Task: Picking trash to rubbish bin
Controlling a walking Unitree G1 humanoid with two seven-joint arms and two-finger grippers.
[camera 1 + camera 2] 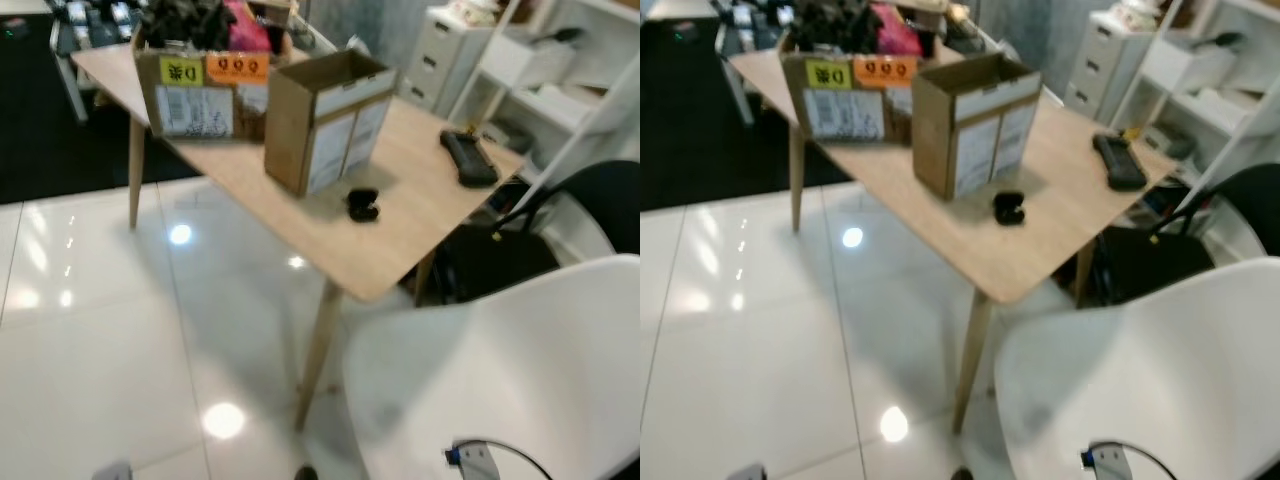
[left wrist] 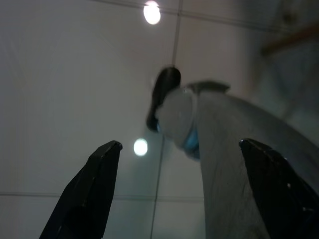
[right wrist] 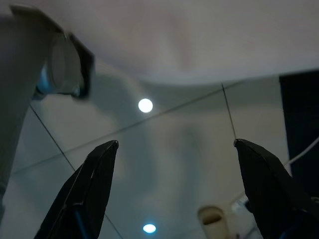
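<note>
A light wooden table (image 1: 330, 245) stands ahead of me. On it sit an open brown cardboard box (image 1: 325, 120), a small black case (image 1: 362, 205) just in front of that box, and a long black device (image 1: 468, 157) near the right edge. Both arms hang low and are moving. My left gripper (image 2: 178, 144) is open above the glossy white floor, beside my own grey leg (image 2: 224, 149). My right gripper (image 3: 174, 143) is also open over the floor tiles, with nothing between its fingers.
A larger box (image 1: 200, 95) with yellow and orange labels, full of dark items, stands at the table's back. A white chair (image 1: 520, 370) is close at the lower right, a black chair (image 1: 600, 205) behind it. White shelving (image 1: 540, 70) lines the far right.
</note>
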